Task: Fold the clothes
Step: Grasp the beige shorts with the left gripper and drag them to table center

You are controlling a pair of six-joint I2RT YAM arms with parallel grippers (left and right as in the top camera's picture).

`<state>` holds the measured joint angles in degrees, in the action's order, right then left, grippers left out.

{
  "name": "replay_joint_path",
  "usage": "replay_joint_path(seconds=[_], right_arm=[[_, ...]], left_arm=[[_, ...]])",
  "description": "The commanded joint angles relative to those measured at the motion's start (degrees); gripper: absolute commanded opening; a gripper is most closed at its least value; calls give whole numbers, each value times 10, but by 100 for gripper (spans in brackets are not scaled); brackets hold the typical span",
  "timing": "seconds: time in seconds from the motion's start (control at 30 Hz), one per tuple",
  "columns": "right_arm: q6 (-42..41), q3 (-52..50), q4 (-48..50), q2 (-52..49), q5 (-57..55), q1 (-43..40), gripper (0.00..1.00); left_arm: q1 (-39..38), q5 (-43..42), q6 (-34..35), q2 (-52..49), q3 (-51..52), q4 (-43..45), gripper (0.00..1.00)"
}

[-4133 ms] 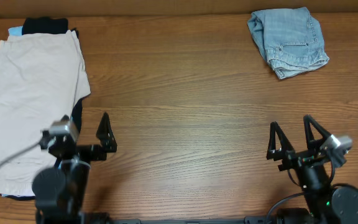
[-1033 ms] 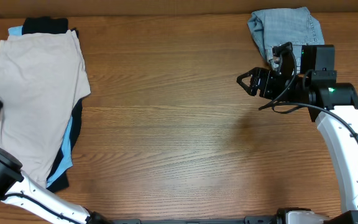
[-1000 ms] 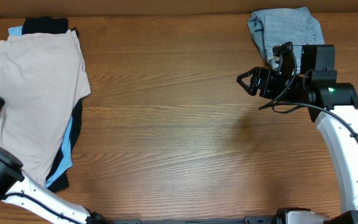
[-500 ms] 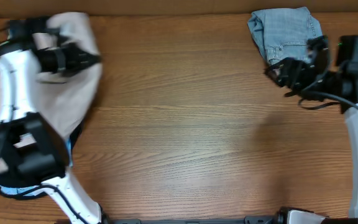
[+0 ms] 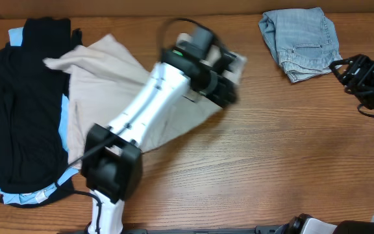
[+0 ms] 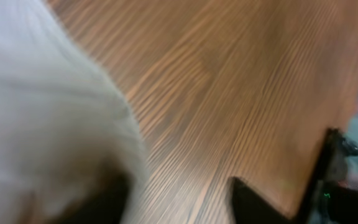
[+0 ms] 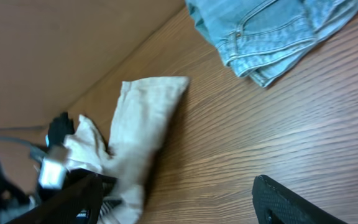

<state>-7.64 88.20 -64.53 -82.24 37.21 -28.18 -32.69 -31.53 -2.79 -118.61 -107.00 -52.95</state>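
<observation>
Beige shorts [image 5: 106,65]: stretched from garment pile at left toward centre of surface [image 5: 271,156], leading edge bunched at left end effector [image 5: 224,78]. Probable purpose: room for spreading flat ahead of folding.
Left end effector: blurred; judged pinching shorts edge, given cloth taut right up to it.
Black garment [image 5: 18,97], light-blue garment [image 5: 62,127]: heaped at left, beside trailing end of shorts.
Right end effector [image 5: 350,79]: fingers spread, empty, just beside denim shorts [image 5: 300,39] at far right. Probably parked clear, or poised for later pick.

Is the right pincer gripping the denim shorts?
No, the right pincer is open and empty; the denim shorts lie ahead of it, apart.
</observation>
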Motion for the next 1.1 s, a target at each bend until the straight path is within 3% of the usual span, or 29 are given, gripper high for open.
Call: replay_joint_path(seconds=[0.0, 0.17, 0.4, 0.63, 0.83, 1.07], right_arm=[[14, 19, 1, 8, 17, -18, 83], [31, 19, -1, 8, 19, -21, 84], [80, 19, -17, 8, 19, 22, 84], [101, 19, 37, -16, -49, 215, 84], [101, 19, 134, -108, -167, 410, 89], [111, 19, 255, -252, -192, 526, 94]], left_arm=[[-34, 125, 53, 13, -12, 28, 100], [-14, 122, 71, 13, -49, 28, 100], [94, 120, 71, 14, -269, -125, 100], [207, 120, 71, 14, -407, -223, 100], [265, 121, 49, 14, -408, -260, 100], [310, 125, 49, 14, -408, -281, 100]])
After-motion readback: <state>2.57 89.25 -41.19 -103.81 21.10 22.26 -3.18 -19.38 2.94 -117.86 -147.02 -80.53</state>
